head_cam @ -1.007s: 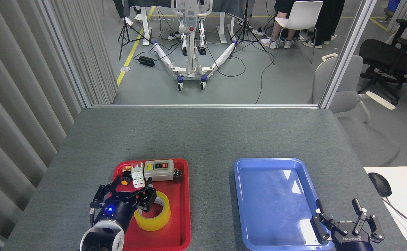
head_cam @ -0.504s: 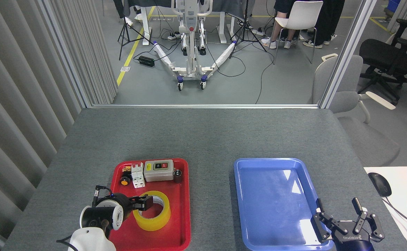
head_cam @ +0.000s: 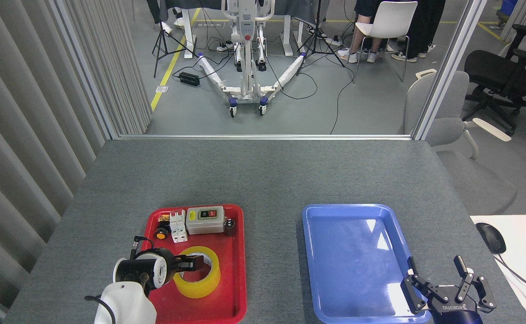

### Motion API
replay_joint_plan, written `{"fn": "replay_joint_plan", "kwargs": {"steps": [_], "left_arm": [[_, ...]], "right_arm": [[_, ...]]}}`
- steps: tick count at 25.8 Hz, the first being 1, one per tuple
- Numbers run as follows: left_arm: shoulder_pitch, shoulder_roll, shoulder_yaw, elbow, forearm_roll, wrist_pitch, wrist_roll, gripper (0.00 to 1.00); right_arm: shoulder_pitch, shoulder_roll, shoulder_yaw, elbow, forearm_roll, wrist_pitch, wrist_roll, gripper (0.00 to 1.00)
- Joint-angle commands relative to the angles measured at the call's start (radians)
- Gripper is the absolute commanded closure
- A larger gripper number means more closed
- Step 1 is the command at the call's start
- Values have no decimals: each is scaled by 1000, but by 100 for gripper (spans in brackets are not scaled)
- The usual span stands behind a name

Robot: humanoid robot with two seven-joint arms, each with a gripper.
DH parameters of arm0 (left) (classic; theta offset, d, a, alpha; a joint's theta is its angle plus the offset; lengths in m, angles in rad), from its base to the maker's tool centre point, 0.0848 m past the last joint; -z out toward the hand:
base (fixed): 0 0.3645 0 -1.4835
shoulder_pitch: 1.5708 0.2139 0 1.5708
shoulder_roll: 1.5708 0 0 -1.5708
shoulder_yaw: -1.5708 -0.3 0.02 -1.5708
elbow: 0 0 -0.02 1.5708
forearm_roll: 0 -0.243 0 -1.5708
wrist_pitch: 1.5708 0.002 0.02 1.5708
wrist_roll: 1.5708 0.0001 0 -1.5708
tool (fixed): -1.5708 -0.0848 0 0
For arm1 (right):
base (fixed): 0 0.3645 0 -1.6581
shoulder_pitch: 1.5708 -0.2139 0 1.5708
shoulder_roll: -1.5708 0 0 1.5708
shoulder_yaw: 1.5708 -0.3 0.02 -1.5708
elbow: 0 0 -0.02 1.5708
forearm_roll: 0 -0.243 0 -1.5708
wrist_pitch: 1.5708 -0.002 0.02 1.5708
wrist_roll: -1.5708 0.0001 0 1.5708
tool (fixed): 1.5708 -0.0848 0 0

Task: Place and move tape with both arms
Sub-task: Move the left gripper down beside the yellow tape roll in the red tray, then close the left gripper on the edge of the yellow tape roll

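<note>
— What's nearest you?

— My right gripper (head_cam: 443,288), claws spread wide and holding nothing, hasn't moved over the near corner of the blue tray (head_cam: 317,225).

— And the left?

— Since a moment ago my left gripper (head_cam: 190,264) has rolled onto its side and come down to the tape (head_cam: 198,272), which lies flat in the red tray (head_cam: 238,274). One claw reaches into the core; open or closed, I cannot tell. I judge a grasp is close.

— Beyond?

— Switches at the tray's far end.
</note>
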Motion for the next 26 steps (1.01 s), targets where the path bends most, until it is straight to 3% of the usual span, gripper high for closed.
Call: {"fn": "replay_joint_plan", "kwargs": {"steps": [1, 5, 12, 26], "left_arm": [[-7, 0, -4, 24, 14, -1, -1, 0], [-13, 6, -7, 50, 20, -1, -6, 0], [-27, 20, -16, 88, 20, -3, -130, 0], [-36, 14, -27, 127, 21, -9, -113, 0]], "right_arm": [[0, 0, 0, 0, 1, -1, -1, 0], [0, -3, 2, 0, 1, -1, -1, 0], [-7, 0, -1, 0, 1, -1, 1, 0], [-35, -8, -1, -5, 12, 1, 1, 0]]}}
